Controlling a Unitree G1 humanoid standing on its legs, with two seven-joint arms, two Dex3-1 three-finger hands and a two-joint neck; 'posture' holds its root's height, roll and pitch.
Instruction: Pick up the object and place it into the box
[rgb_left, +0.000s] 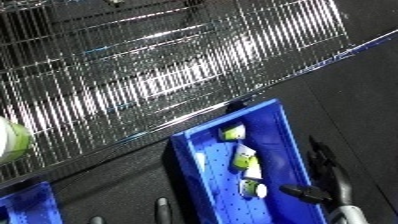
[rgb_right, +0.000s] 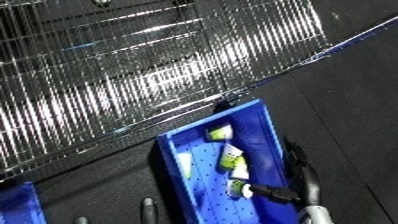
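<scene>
Over the blue bin (rgb_left: 289, 145), at its right wall, my right robot hand (rgb_left: 306, 192) reaches in from the lower right of the view, black fingers stretched out low across the rim with nothing caught between them, so I read it as open and empty. Its silver forearm shows only at the bottom right corner of the view, below the hand. Four small green-and-white objects lie in a row down the bin's floor: one (rgb_left: 233, 132) near the far end, two (rgb_left: 245, 159) in the middle, and one (rgb_left: 253, 188) nearest my fingertips, just beside them; I cannot tell whether they touch. By that I judge the placing is done or nearly done here, and the step in hand is to clear the bin cleanly. To do it well I would lift straight up before swinging away, keeping the fingers off the nearest object so it is not dragged, and clearing the blue wall. Another green-and-white object (rgb_left: 12, 140) shows at the left edge against the wire racking (rgb_left: 160, 65), a likely next pick. Of my left robot hand, only two fingertips are visible, at the bottom edge of the view.
</scene>
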